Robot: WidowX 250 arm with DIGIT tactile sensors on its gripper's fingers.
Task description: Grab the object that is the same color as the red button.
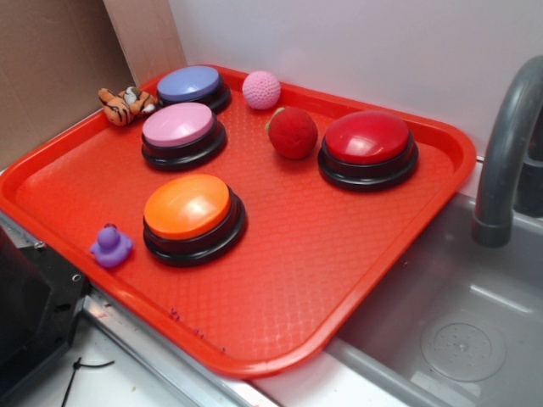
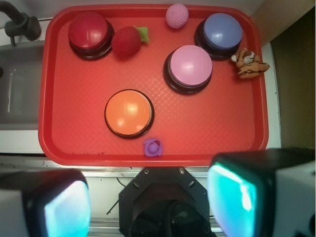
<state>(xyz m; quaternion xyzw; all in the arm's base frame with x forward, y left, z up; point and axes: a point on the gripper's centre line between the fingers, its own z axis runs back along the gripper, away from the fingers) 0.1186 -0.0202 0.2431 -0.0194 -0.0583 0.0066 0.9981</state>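
A fuzzy deep red ball (image 1: 293, 132) lies on the red tray (image 1: 280, 280), touching the left side of the glossy red dome button (image 1: 368, 146). In the wrist view the ball (image 2: 127, 42) has a small green tuft and sits right of the red button (image 2: 88, 33), at the tray's far side. My gripper (image 2: 150, 202) is open and empty. It hangs high above the robot base, in front of the tray's near edge, far from the ball. Its two fingers (image 2: 242, 197) stand wide apart. The gripper does not show in the exterior view.
On the tray are an orange button (image 1: 191, 214), a pink button (image 1: 181, 131), a blue-violet button (image 1: 196, 86), a pink crocheted ball (image 1: 261, 89) and a purple duck (image 1: 111, 246). A toy tiger (image 1: 125, 105) rests on the rim. A grey sink (image 1: 458, 331) with a faucet (image 1: 506, 153) is beside it.
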